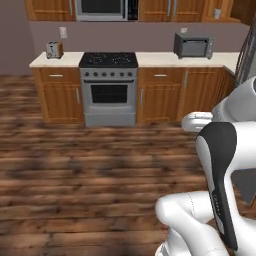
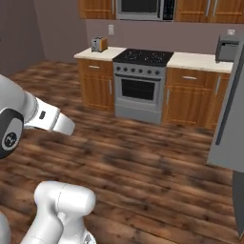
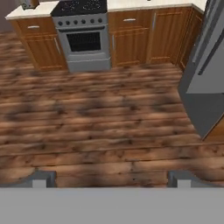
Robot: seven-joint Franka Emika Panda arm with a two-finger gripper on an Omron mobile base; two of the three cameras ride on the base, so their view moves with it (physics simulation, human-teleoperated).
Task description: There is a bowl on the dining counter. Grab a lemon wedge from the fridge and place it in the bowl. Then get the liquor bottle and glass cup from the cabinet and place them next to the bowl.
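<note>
Hand view: the gripper [image 3: 111, 178] hangs over bare wooden floor [image 3: 87, 127], its fingertips [image 3: 41, 178] spread as wide as they go and nothing between them. The fridge [image 3: 205, 74], grey steel with a dark bar handle, stands at the right edge, beside the low wooden base cabinets [image 3: 148, 37]. Left base view: a steel stove [image 1: 109, 87] sits between the base cabinets, with a toaster [image 1: 54, 49] and a toaster oven [image 1: 193, 45] on the pale counter [image 1: 150, 60].
</note>
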